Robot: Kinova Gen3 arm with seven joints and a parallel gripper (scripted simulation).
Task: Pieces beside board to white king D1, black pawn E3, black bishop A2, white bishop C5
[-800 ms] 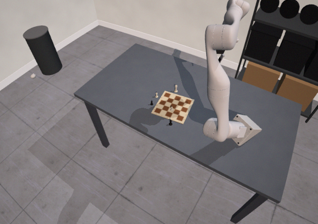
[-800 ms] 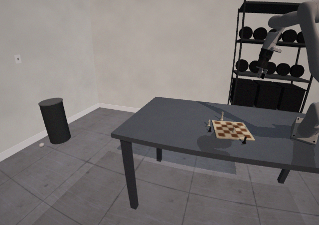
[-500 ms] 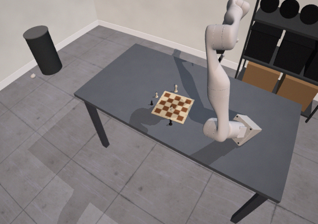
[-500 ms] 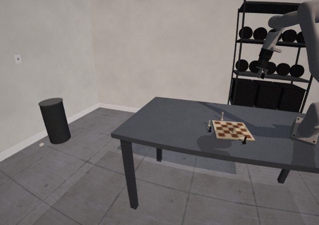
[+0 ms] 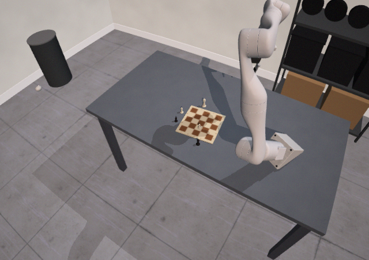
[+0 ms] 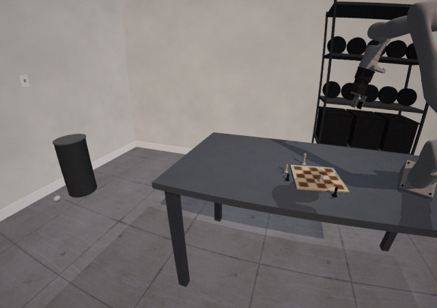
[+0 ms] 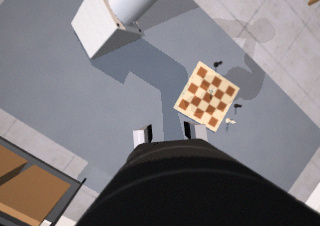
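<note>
Hovering high above the table's shelf-side edge, the black two-finger gripper (image 5: 255, 69) (image 6: 357, 104) (image 7: 168, 129) stands released, nothing between its parted jaws. Of the loose pieces, the tall cream-white king (image 5: 204, 102) (image 6: 304, 159) seems nearest to it, upright just beside the board's shelf-side edge; in the wrist view it is out of sight, probably behind the finger on the board side. If the king is next, the jaws must travel boardward and down, then line up with its vertical long axis. Beyond lies the brown-and-cream checkered board (image 5: 191, 105) (image 6: 347, 190) (image 7: 201, 63), with one small white piece (image 5: 199, 126) (image 6: 319, 178) (image 7: 212, 91) on it. Farther round stand the shorter white bishop (image 5: 181, 110) (image 6: 286, 169) (image 7: 230, 121), the small black pawn (image 5: 176, 119) (image 6: 287, 177) (image 7: 237, 106) and, across the board, the black bishop (image 5: 198, 142) (image 6: 334, 192) (image 7: 217, 64), these names judged by size.
</note>
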